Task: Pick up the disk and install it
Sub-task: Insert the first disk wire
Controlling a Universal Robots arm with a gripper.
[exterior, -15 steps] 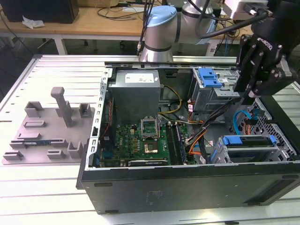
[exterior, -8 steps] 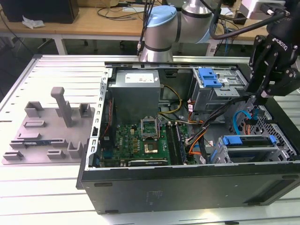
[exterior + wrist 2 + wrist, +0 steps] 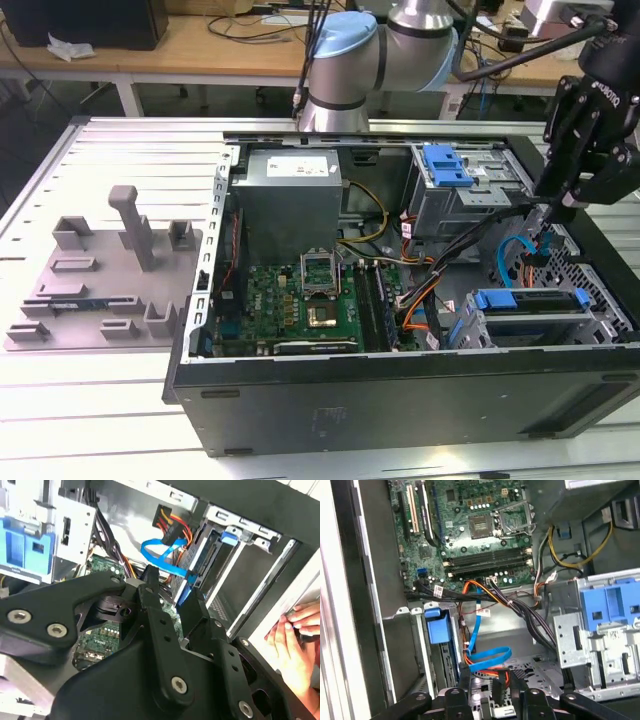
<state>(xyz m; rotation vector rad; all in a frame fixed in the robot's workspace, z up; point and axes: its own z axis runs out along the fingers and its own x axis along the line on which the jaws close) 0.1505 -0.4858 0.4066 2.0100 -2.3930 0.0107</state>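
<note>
Black two-finger gripper (image 3: 170, 592): spread, empty | silver hard drive in bright blue plastic carrier (image 3: 530, 300): lying in grey metal bay (image 3: 468, 332) | risk: looped flat blue cable (image 3: 162, 555) catching between jaws; person's hand (image 3: 292, 640) close by.

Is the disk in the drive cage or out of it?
In: the disk stands on edge in the drive cage, blue carrier edge up. Whether it is latched: cannot tell.

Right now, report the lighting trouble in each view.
Exterior view: even light, though the computer case has a dark outer wall. Second wrist view: the gripper is a dark mass, with glare on the white surface near a hand. First wrist view: a washed-out white strip outside the computer case.
</note>
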